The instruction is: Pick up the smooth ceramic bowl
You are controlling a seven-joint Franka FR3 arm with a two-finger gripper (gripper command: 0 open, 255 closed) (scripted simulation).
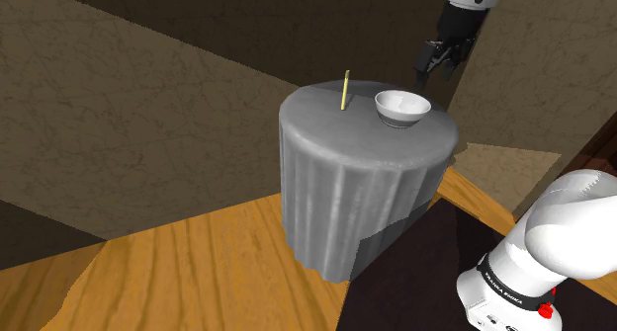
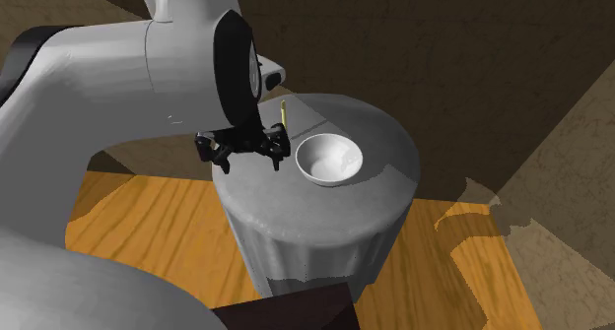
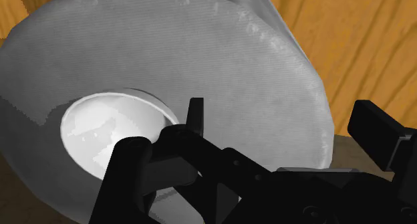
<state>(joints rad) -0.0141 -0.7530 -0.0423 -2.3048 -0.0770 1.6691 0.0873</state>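
Note:
A white bowl (image 1: 402, 106) (image 2: 329, 161) (image 3: 107, 132) stands upright on a round table (image 1: 331, 131) (image 2: 389, 146) (image 3: 220, 49) draped in a grey cloth. It sits towards the shoulder view's right side of the tabletop. My black gripper (image 1: 436, 72) (image 2: 248, 161) (image 3: 284, 122) hangs above the table's edge just beyond the bowl, apart from it. Its fingers stand open with nothing between them. In the wrist view one fingertip (image 3: 195, 114) lies over the bowl's rim.
A thin yellow stick (image 1: 345, 90) (image 2: 284, 111) stands upright on the table, on the far side of the bowl from the stand. Wooden floor (image 1: 198, 260) surrounds the table. Brown walls (image 1: 119, 102) rise behind. My arm's white links (image 2: 118, 72) loom large in the second exterior view.

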